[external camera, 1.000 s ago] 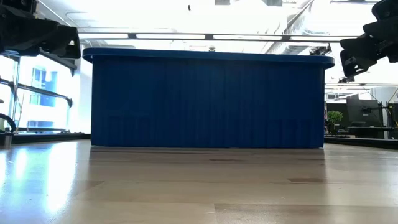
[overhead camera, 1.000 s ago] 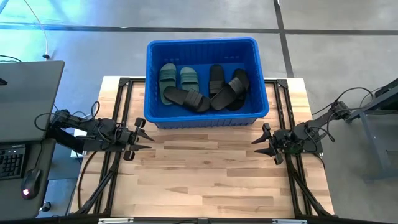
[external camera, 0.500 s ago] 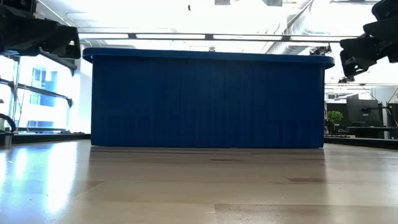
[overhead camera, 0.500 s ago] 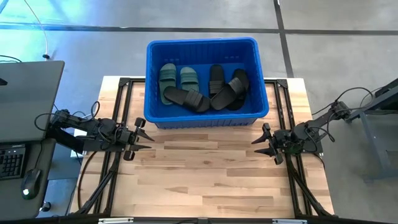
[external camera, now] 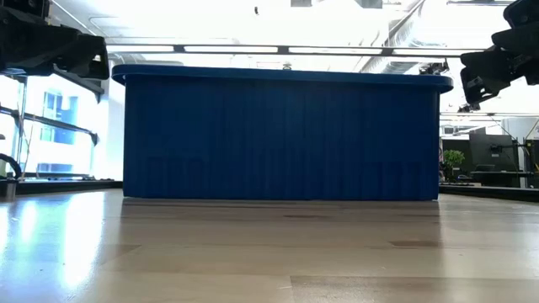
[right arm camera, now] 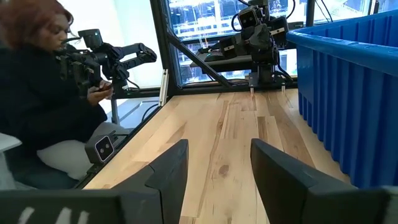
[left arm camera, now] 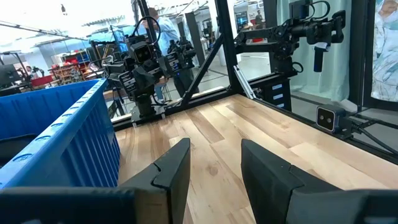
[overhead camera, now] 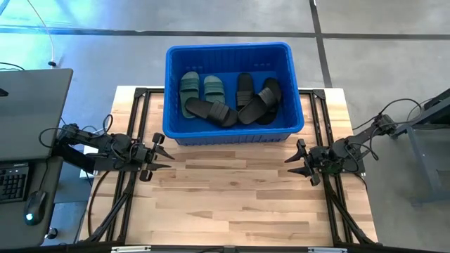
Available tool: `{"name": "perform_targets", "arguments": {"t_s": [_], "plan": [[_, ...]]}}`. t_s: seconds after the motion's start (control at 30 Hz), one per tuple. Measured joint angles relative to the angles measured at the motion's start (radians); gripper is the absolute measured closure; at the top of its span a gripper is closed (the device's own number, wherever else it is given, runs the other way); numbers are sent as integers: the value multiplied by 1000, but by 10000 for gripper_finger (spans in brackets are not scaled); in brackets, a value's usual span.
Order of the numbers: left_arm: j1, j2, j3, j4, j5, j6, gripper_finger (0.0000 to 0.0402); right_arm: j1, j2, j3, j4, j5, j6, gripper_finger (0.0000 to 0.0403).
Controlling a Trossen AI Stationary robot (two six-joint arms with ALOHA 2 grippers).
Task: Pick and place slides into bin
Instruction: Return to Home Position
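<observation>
Slides point(overhead camera: 211, 111) all inside the bin point(overhead camera: 228, 47) at the far edge of the table point(overhead camera: 232, 204), left gripper point(overhead camera: 159, 153) near the left edge and right gripper point(overhead camera: 295, 160) near the right edge, both spread open and empty; probably the return-home step, next only parking both arms.

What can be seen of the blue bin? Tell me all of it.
The bin is a large bright blue plastic crate, rectangular, with ribbed sides and a rolled rim. It stands upright and open-topped at the far side of the wooden table. Inside lie two green slides and four black slides, partly overlapping. The left gripper and right gripper sit near its front corners, not touching it.
</observation>
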Motion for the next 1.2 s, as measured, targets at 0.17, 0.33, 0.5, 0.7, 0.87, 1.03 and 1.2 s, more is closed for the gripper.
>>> {"name": "perform_targets", "arguments": {"t_s": [0.17, 0.33, 0.5, 0.7, 0.87, 1.03, 1.2], "plan": [[0, 0, 0, 0, 0, 0, 275, 0, 0, 0, 0, 0, 0, 233], [0, 0, 0, 0, 0, 0, 275, 0, 0, 0, 0, 0, 0, 238], [0, 0, 0, 0, 0, 0, 275, 0, 0, 0, 0, 0, 0, 246], [0, 0, 0, 0, 0, 0, 275, 0, 0, 0, 0, 0, 0, 244], [0, 0, 0, 0, 0, 0, 275, 0, 0, 0, 0, 0, 0, 237], [0, 0, 0, 0, 0, 0, 275, 0, 0, 0, 0, 0, 0, 233], [0, 0, 0, 0, 0, 0, 275, 0, 0, 0, 0, 0, 0, 237]]}}
